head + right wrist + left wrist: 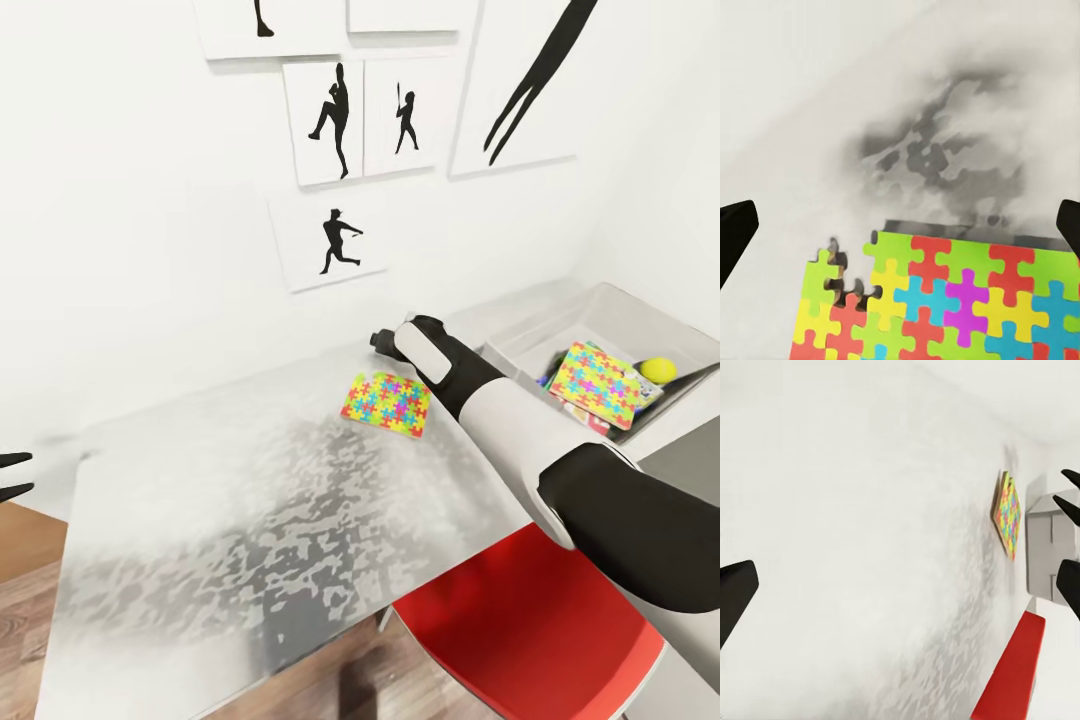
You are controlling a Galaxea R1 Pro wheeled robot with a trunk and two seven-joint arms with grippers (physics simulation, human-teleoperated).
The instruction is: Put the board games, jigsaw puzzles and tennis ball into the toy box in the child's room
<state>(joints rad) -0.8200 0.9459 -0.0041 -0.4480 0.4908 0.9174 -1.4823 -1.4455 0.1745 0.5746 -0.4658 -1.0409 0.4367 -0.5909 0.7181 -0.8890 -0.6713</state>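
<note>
**A:** Start nearest. What lies close in the head view?

**B:** At 5 o'clock a red chair seat [530,620] is tucked under the desk [230,500], whose pale top is mottled with grey patches. The right arm runs from 4 o'clock up toward the centre, ending in the right gripper [385,340] just past the middle of the frame.

**A:** And the loose jigsaw puzzle?

**B:** It [386,402] lies flat on the desk, just beside the right wrist on its 9 o'clock side, slightly nearer than the jaws' tips. In the right wrist view the same puzzle [945,300] sits low between the two dark fingers [735,232], which stand far apart at either edge. The jaws are spread wide and not touching it.

**A:** The left gripper?

**B:** Its dark tips [14,476] show at 9 o'clock, off the desk's edge. In its wrist view the fingers [735,596] are also parted with nothing between them, and the puzzle [1007,514] is well off.

**A:** Farther back?

**B:** At 3 o'clock the grey toy box [600,305] rests on the desk by the wall corner. Inside are a second jigsaw puzzle [597,383], leaning over other boxes, and the tennis ball [658,370] just beside it. Beyond, silhouette pictures [330,240] hang on the white wall at 12 o'clock.
</note>
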